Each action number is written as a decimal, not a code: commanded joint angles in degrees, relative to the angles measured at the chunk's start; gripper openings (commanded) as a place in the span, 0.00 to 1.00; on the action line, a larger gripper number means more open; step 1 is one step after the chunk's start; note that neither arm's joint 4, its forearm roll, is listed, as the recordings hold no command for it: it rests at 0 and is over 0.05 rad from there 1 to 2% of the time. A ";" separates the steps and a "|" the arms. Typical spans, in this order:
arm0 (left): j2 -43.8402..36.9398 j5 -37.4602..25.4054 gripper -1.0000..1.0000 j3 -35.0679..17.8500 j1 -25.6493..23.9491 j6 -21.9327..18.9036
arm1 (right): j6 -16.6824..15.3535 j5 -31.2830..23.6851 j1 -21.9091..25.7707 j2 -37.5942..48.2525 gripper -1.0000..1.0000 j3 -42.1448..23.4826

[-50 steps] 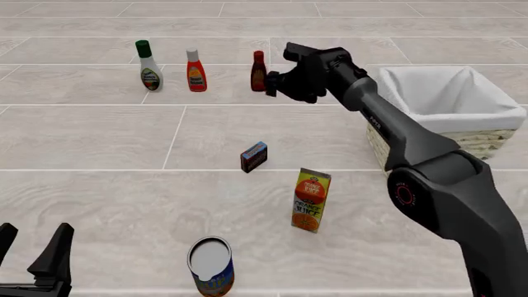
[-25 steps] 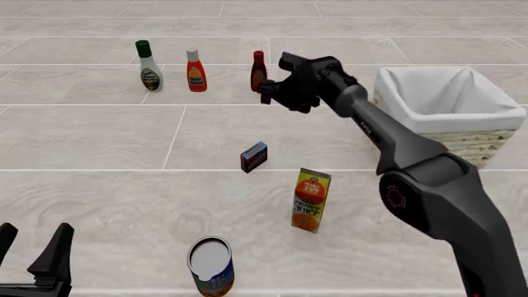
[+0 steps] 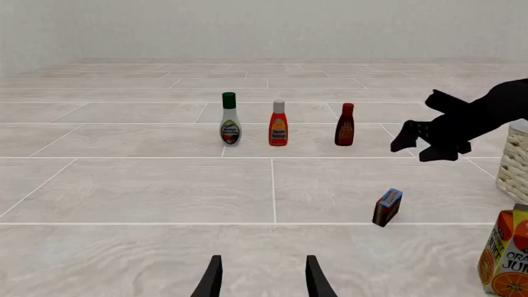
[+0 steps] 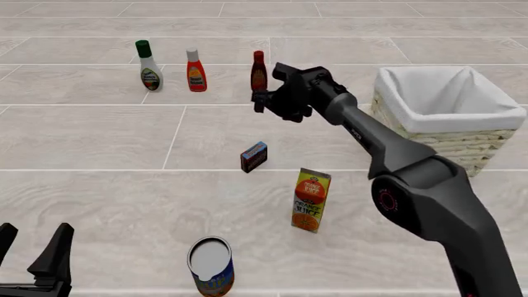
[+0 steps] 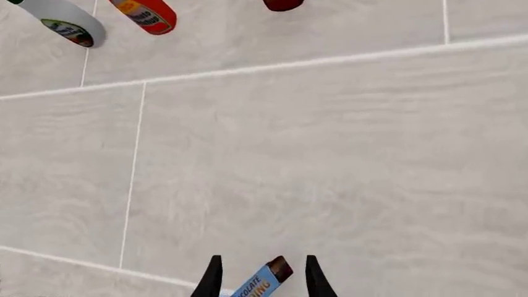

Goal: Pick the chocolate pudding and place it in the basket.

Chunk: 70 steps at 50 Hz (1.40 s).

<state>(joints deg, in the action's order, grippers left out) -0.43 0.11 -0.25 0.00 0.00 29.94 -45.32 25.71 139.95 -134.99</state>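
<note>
In the right wrist view, the chocolate pudding (image 5: pixel 262 282) is cut off by the frame edge, and only the tips of the right gripper's fingers (image 5: pixel 212 276) show. The left wrist view crops the orange juice carton (image 3: pixel 505 255) and basket (image 3: pixel 515 162). Bottle labels are too small to read.

Front view high behind the arms, left wrist view low across the table, right wrist view straight down, all sharing the chocolate pudding (image 4: pixel 254 156).

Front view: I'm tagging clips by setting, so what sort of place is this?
Likely a simulated grocery-sorting tabletop, not a real room: a pale tiled-looking surface holds loose groceries, such as an orange juice carton and a chocolate pudding, beside a lined wicker basket.
</note>
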 commanded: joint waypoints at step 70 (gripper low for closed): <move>0.00 0.00 1.00 0.00 0.00 0.00 | 7.48 9.15 2.18 0.18 1.00 12.93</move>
<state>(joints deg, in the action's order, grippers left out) -0.43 0.11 -0.25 0.00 0.00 36.45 -37.10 27.77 139.94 -123.15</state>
